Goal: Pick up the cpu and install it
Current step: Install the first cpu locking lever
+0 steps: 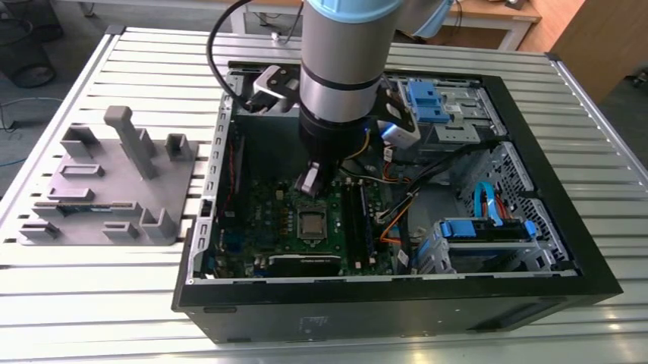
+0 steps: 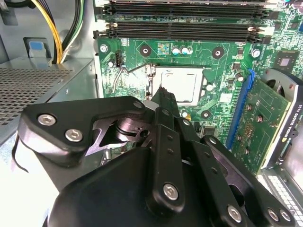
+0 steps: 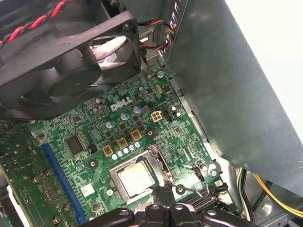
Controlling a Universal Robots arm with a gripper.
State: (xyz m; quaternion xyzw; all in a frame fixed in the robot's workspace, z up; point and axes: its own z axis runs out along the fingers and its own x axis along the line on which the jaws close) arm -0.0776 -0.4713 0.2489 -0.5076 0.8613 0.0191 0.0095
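Note:
The cpu [image 1: 309, 222] lies flat in its socket on the green motherboard [image 1: 265, 203], its silver top showing in both wrist views [image 2: 180, 84] [image 3: 136, 178]. My gripper [image 1: 308, 184] hangs inside the open computer case, just above the socket's edge. Its black fingers come together in a narrow tip [image 2: 163, 93] [image 3: 163, 190] beside the cpu, shut with nothing seen between them. A thin wire lever [image 2: 127, 71] of the socket sits next to that tip.
The black case wall [image 1: 405, 299] rings the board. A fan [image 3: 71, 52], memory slots [image 2: 180, 21], a green card [image 2: 267, 123], a grey metal box [image 2: 38, 80] and cables [image 2: 52, 28] crowd the socket. A grey studded tray [image 1: 102, 189] stands at the exterior view's left.

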